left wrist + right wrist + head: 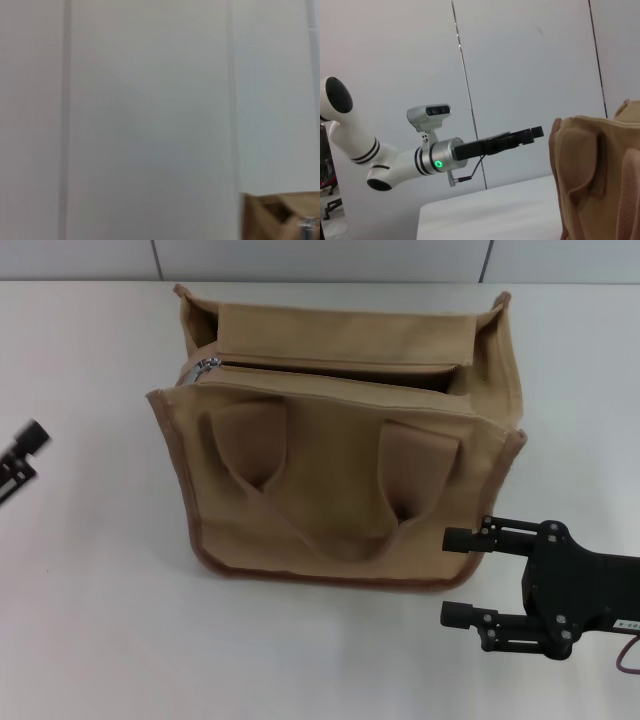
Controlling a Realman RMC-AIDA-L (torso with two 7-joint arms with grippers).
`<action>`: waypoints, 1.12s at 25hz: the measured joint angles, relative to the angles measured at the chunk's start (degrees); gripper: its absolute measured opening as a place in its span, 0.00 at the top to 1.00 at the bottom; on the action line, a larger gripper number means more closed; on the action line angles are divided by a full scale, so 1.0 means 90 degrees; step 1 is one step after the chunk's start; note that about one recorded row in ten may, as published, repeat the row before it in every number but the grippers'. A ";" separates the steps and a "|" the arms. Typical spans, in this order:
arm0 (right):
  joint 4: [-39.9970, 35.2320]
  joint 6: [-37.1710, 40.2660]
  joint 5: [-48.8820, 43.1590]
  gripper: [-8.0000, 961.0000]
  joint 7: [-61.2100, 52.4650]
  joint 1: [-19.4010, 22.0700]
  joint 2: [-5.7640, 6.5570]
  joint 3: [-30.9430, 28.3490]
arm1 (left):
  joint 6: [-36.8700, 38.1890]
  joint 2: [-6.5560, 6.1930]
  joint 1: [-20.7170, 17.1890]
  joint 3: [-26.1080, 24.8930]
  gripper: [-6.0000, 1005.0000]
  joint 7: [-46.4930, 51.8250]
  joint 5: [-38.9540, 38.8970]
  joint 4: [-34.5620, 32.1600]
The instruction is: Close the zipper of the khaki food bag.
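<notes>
Nearest me, my right gripper hovers low over the white table, fingers spread wide, just off the near right corner of the khaki food bag; my left gripper sits well off at the left edge, apart from the bag, and its fingers stand open; the bag stands upright mid-table, handles draped down its near face, long axis running left to right; along its top the zipper follows that same line, gaping open, the silver slider at its left end; beyond, a pale panelled wall. My right wrist view alone shows my left arm reaching toward the bag's side; my left wrist view catches mostly wall, with a bag corner and a glint of metal.
</notes>
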State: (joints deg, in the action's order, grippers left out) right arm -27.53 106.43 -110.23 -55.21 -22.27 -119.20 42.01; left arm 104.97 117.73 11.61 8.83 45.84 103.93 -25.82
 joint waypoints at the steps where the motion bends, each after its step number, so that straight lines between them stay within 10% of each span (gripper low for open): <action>1: 0.0018 -0.0006 0.0002 0.26 0.0000 -0.0026 -0.0002 0.0005 | -0.0104 0.0047 0.0017 -0.0259 0.24 -0.0032 0.0026 0.0003; 12: 0.0085 0.0000 0.0003 0.26 0.0032 -0.0022 -0.0016 0.0008 | -0.0747 0.0117 0.0740 0.0771 0.24 -0.0078 0.0342 0.0397; 28: 0.0187 0.0011 0.0003 0.26 0.0046 0.0025 -0.0010 -0.0010 | -0.1093 0.0133 0.1289 0.0858 0.24 -0.0765 0.0293 0.1362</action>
State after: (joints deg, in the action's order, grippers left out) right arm -25.85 106.53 -110.21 -54.80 -22.05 -119.29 41.92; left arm 95.14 118.92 23.21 16.55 38.95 106.58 -13.57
